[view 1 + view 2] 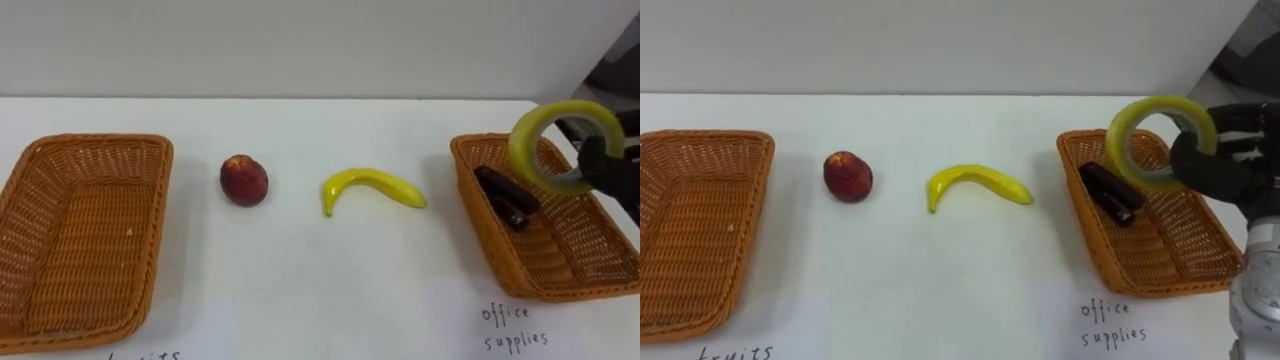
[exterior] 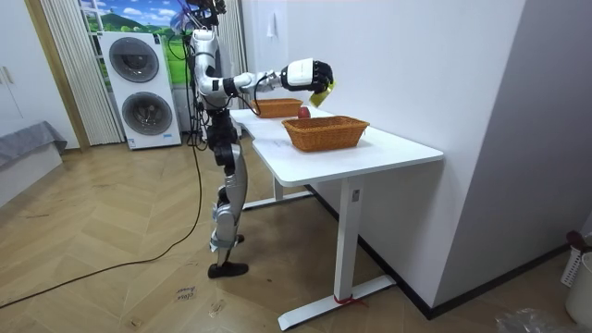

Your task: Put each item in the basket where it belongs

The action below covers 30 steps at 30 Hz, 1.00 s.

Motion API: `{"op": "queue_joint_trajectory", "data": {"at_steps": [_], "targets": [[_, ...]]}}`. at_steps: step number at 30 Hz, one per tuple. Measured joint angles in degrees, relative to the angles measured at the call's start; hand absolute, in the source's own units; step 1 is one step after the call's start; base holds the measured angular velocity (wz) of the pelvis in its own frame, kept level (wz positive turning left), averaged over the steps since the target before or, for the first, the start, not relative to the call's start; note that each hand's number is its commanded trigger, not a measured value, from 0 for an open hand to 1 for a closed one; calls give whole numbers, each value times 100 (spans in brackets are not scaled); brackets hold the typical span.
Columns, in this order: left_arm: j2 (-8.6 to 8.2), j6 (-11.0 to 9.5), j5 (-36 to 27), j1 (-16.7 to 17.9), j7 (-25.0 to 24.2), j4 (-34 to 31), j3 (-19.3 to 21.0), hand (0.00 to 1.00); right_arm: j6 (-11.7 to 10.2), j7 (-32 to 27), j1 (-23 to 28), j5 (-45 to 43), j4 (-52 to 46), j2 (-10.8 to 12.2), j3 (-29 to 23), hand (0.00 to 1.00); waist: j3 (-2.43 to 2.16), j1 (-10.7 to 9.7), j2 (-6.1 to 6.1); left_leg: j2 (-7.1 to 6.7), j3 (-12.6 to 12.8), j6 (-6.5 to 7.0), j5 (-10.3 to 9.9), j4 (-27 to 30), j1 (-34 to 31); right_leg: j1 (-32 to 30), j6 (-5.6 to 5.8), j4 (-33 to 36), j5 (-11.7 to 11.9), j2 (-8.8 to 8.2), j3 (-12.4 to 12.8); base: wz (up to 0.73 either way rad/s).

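Clasping the yellow tape roll (image 1: 1122, 148), your robot's right hand (image 1: 1222, 162) hangs over the office-supplies basket (image 1: 1087, 225), a dark stapler (image 1: 1110, 193) lying just below the hand, banana (image 1: 978, 184) and peach (image 1: 848, 176) well to its left.

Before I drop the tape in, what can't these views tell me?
- Left eye view: right hand on the tape roll is cut off by the right edge.
- Right eye view: fruit basket is cut off by the left edge.
- Room view: the office-supplies basket wall hides its contents.
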Motion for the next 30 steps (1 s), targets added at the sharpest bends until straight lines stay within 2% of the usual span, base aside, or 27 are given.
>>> {"op": "queue_joint_trajectory", "data": {"at_steps": [10,15,21,30], "targets": [[11,0,0,3,1,3,33,0,3,12,-7,-8,-12,-14,-2,0,-5,35,-69,-4,-2,0,0,5,13,0,0,-2,0,-3,4,0],[11,-3,0,3,-1,3,49,0,3,23,-7,-17,-19,-15,-2,0,14,40,-47,-1,-2,0,0,4,11,1,0,5,0,-2,3,0],[16,-6,1,3,-3,6,82,0,2,167,-7,-40,-39,-141,-2,0,15,40,-46,-6,0,-1,0,-37,0,22,0,9,0,0,14,0],[25,-10,1,0,-4,6,82,0,-7,223,-7,-41,-50,-142,-3,0,18,48,-52,-11,4,0,0,-49,8,-5,0,-10,0,1,80,0]]}}
